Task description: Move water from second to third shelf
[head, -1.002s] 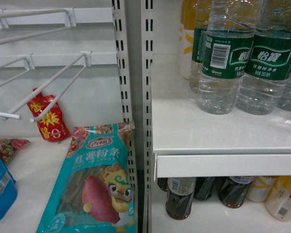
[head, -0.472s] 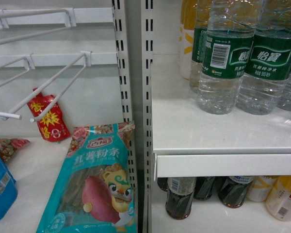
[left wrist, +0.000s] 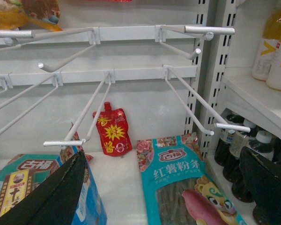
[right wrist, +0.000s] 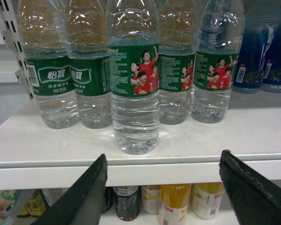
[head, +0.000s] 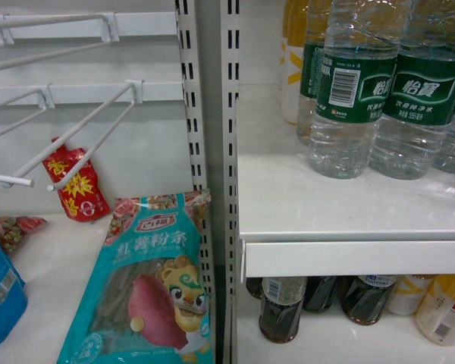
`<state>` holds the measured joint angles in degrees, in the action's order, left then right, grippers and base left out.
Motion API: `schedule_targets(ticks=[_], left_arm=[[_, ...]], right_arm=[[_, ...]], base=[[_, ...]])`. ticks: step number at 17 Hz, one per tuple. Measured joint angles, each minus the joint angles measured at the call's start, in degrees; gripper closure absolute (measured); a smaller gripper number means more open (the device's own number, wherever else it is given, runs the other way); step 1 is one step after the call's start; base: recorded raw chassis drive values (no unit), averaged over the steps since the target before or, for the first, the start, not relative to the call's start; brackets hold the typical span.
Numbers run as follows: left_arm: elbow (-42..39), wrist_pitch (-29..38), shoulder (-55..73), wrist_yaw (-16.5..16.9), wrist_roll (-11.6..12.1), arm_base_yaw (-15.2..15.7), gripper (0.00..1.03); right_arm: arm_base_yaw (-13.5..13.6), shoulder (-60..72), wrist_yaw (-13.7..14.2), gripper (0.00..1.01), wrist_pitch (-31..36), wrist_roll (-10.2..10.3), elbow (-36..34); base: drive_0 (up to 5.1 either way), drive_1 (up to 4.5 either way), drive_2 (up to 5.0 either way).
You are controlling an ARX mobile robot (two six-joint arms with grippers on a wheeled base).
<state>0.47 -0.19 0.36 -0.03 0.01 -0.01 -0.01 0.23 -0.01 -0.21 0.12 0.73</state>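
A white shop shelving unit fills my view, split by slotted uprights (head: 229, 136): wire peg hooks (left wrist: 187, 93) on the left bay, flat white shelves on the right. On the upper white shelf (head: 349, 212) stands a cluster of water bottles with green labels. From my right wrist camera, one water bottle (right wrist: 133, 89) stands forward of the others, close to the shelf's front edge (right wrist: 140, 171), its label showing red-shirted figures. Four more water bottles (right wrist: 51, 70) stand in a row behind it, just beside one another, and dark blue bottles (right wrist: 255, 51) sit at the far right.

My right gripper (right wrist: 164, 197) is spread wide, its two black fingers (right wrist: 84, 197) low in the frame, below the shelf edge and apart from the bottle, which stands between them in line of sight but is not touched. On the shelf below I see dark bottles (head: 280, 307) and yellow drink bottles (head: 444, 307).

My left gripper (left wrist: 168, 197) is also spread open and holds nothing; its fingers (left wrist: 51, 197) hang before the left bay. There, a teal snack bag (left wrist: 187, 187) with a cartoon sweet potato lies on the white base, a red pouch (left wrist: 113, 129) leans against the back panel, and a blue-and-gold package (left wrist: 28, 187) sits at the left. Yellow drink bottles (left wrist: 274, 47) stand on the shelf at the right of that view.
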Motion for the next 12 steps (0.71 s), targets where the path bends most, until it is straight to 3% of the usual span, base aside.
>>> schedule_targets(ticks=[1, 2, 12], left_arm=[[0.0, 0.02, 0.0, 0.0, -0.02, 0.0, 0.05], [0.0, 0.02, 0.0, 0.0, -0.02, 0.0, 0.05], [0.0, 0.0, 0.0, 0.0, -0.02, 0.0, 0.05]], right_arm=[[0.0, 0.0, 0.0, 0.11, 0.0, 0.0, 0.0], [0.0, 0.0, -0.02, 0.01, 0.0, 0.02, 0.0], [0.0, 0.0, 0.0, 0.03, 0.0, 0.02, 0.0]], base=[[0.0, 0.0, 0.0], [0.0, 0.0, 0.0], [0.0, 0.0, 0.0]])
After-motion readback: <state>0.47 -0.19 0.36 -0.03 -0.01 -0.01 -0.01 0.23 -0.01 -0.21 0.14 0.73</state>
